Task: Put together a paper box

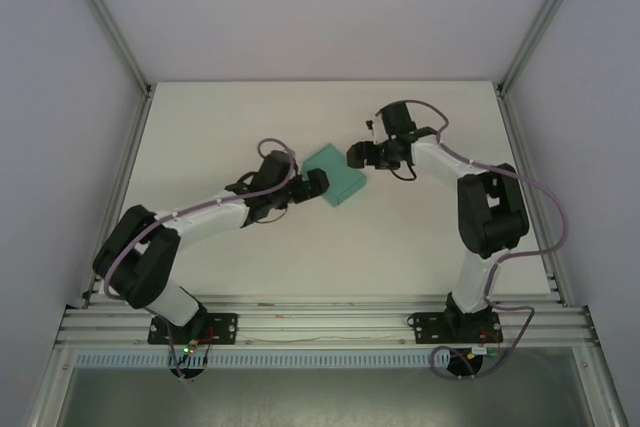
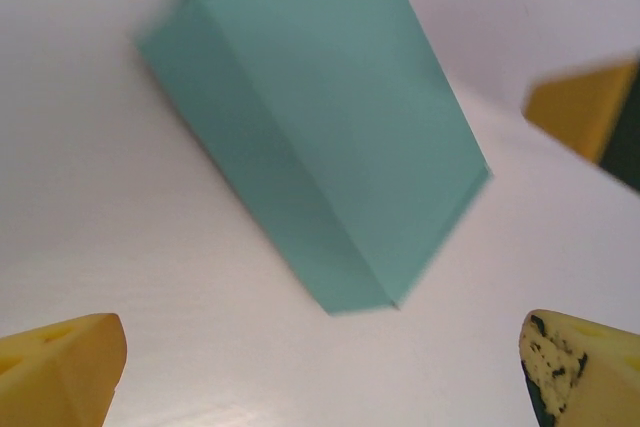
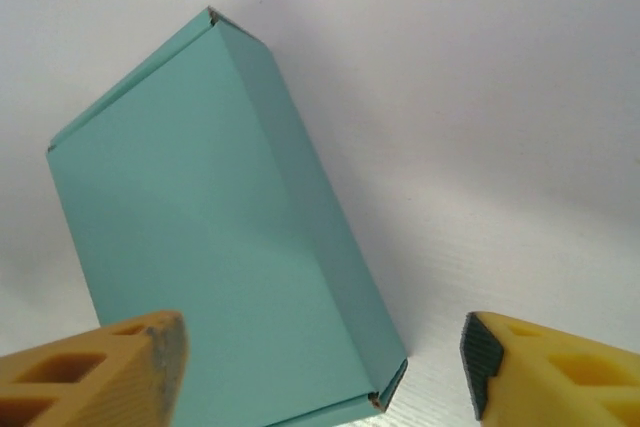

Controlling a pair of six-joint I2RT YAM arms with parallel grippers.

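— How do my pincers stand?
— I see the left gripper (image 2: 322,375) released, its yellow wedge fingers (image 2: 62,367) wide and touching nothing. The right gripper (image 3: 320,375) is spread too, astride a box corner.
— And the paper box (image 3: 200,247)?
— Closed, flat, smooth matte teal card, lying on the white table (image 1: 230,127) between both grippers.

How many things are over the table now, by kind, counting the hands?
Teal paper box: 1
Hands, the left hand and the right hand, both open: 2
Total: 3
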